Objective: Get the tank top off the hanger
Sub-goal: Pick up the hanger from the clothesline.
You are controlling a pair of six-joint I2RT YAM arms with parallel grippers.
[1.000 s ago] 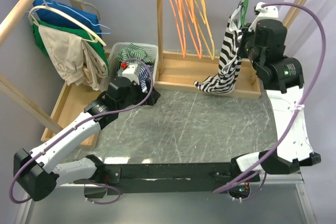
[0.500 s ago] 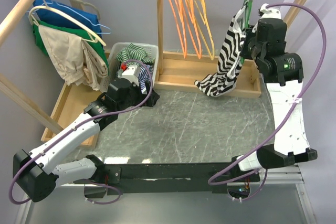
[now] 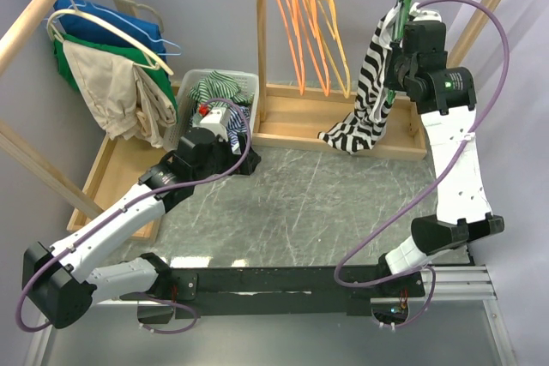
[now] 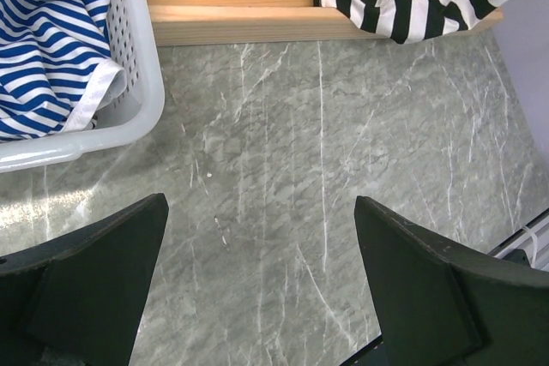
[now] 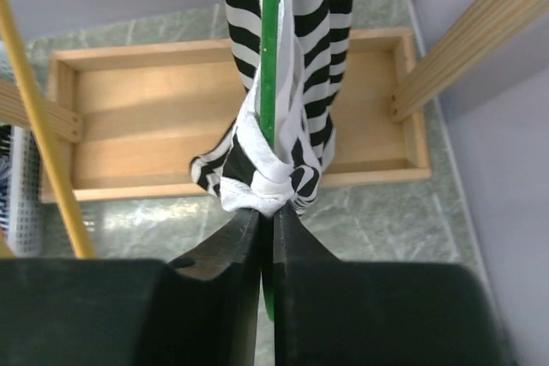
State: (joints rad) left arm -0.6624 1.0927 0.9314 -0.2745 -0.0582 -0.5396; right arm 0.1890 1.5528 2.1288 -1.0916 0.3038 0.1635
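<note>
Right wrist: right gripper (image 5: 266,217) clamped on tank top (image 5: 306,117), perhaps pinching green hanger (image 5: 271,40) too; pulling could drag both.

Right wrist: my claw (image 5: 266,219) is pinched to a thin slit, its tips on the bunched white hem of the striped tank top (image 5: 309,66). The fabric wraps the green hanger (image 5: 271,40), and green shows through the slit. Beyond lies a wooden tray (image 5: 146,117) on the grey marble desk (image 5: 377,203), with a yellow hanger (image 5: 39,117) at left and a wooden post (image 5: 463,40) at right.
</note>
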